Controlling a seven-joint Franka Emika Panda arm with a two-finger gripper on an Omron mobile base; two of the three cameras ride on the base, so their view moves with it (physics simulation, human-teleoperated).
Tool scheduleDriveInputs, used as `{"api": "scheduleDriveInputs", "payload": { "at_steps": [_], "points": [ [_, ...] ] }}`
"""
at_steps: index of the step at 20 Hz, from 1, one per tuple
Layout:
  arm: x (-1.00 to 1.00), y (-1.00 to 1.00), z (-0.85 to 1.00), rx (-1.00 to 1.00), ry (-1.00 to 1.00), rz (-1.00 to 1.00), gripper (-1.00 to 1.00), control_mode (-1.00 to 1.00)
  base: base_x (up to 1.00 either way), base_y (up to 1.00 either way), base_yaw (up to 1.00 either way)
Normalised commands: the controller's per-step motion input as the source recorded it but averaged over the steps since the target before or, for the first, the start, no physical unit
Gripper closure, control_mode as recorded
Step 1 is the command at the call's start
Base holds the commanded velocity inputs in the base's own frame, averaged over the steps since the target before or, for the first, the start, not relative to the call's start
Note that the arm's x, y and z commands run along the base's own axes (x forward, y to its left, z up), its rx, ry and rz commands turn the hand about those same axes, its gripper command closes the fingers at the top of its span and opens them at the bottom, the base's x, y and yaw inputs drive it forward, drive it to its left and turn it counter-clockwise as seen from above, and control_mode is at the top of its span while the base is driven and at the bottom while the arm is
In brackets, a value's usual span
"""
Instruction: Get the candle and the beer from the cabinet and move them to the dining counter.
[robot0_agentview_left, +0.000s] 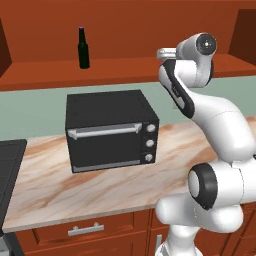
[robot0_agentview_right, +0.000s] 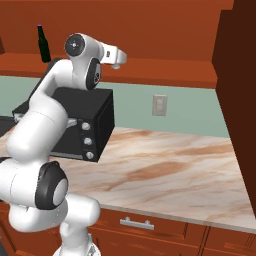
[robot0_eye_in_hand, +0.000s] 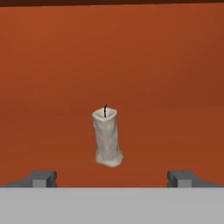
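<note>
While you look along the hand view, you see the gripper (robot0_eye_in_hand: 112, 179) with its two dark fingertips (robot0_eye_in_hand: 43, 178) spread wide apart and nothing between them. Straight ahead of them stands the candle (robot0_eye_in_hand: 107, 138), a pale stubby cylinder with a short black wick, upright on the red-brown shelf of the cabinet (robot0_eye_in_hand: 166, 65) and apart from both tips.

Take the black toaster oven (robot0_agentview_left: 111, 131) on the marbled tabletop (robot0_agentview_left: 100, 190) as your landmark. Above it and slightly to its left in the left base view, you find the beer (robot0_agentview_left: 83, 48), a dark bottle with a purple-blue cap, standing upright on the open cabinet shelf (robot0_agentview_left: 45, 67). Above the oven's right end, the arm's wrist (robot0_agentview_left: 192, 52) reaches up to shelf height.

From the right base view, you see the same bottle (robot0_agentview_right: 43, 44) up and to the left of the oven (robot0_agentview_right: 82, 125), while a wall outlet (robot0_agentview_right: 159, 105) sits on the green backsplash to the oven's right.
</note>
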Motion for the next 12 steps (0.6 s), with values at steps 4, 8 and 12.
{"api": "scheduleDriveInputs", "payload": {
  "at_steps": [4, 8, 12],
  "points": [
    [0.29, 0.00, 0.00, 0.00, 0.00, 0.00, -1.00, -1.00, 0.00, 0.00, 0.00],
    [0.19, 0.00, 0.00, 0.00, 0.00, 0.00, -1.00, -1.00, 0.00, 0.00, 0.00],
    [0.11, 0.00, 0.00, 0.00, 0.00, 0.00, -1.00, -1.00, 0.00, 0.00, 0.00]
  ]
}}
